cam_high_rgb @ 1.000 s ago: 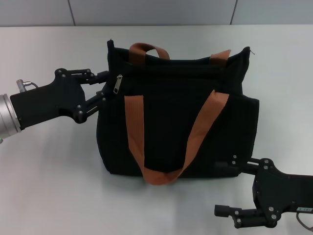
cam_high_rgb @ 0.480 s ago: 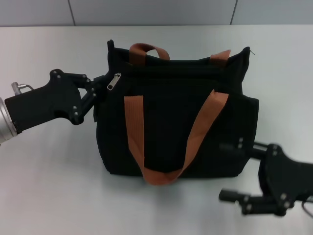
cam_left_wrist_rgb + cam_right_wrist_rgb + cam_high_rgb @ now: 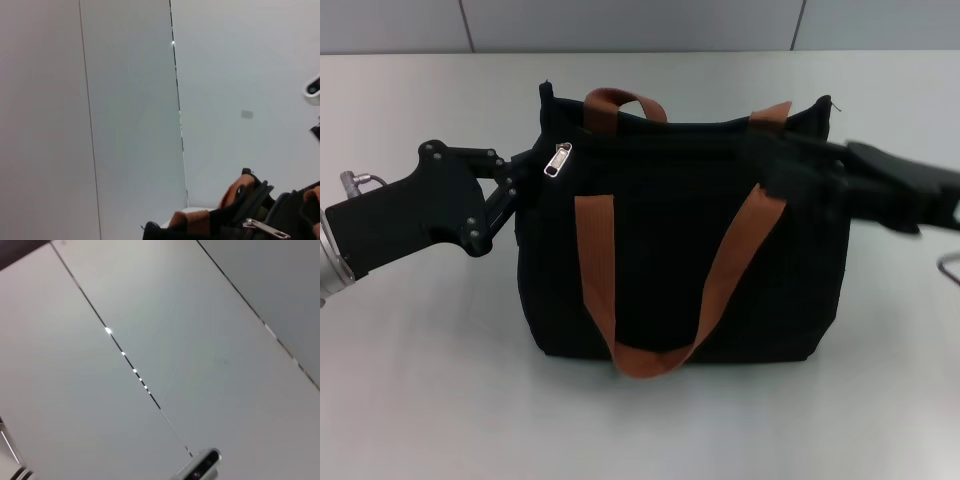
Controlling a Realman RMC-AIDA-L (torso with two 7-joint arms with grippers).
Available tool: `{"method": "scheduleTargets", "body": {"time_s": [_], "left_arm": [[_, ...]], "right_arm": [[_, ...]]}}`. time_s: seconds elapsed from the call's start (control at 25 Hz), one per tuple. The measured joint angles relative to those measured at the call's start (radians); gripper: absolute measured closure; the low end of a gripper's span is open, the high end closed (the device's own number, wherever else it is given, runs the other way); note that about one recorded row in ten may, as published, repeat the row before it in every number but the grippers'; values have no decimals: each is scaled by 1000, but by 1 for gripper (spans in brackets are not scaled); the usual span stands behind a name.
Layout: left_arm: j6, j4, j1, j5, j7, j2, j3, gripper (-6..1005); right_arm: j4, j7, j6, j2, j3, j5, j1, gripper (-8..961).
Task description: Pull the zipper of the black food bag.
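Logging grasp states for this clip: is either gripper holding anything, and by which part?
The left gripper holds the black food bag by its upper left edge, beside the zipper; the right gripper is empty, above its top right.

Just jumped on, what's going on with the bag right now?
The left gripper is at the upper left corner of the black food bag, right beside the silver zipper, which sits at that end of the track. The right gripper is moving above the bag's upper right side, near the orange handle. The bag stands upright on the table.
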Motion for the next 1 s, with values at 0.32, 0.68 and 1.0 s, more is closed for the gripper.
{"method": "scheduleTargets", "body": {"time_s": [0.32, 0.68, 1.0], "left_arm": [[7, -10, 0, -15, 0, -1, 6, 971], [8, -10, -1, -15, 0, -1, 5, 969], [10, -10, -2, -15, 1, -1, 7, 968]], "right_arm": [[-73, 358, 161, -7, -125, -9, 147, 141], [-147, 573, 301, -7, -274, -12, 212, 142], [-165, 626, 396, -8, -343, -47, 262, 184]]}}
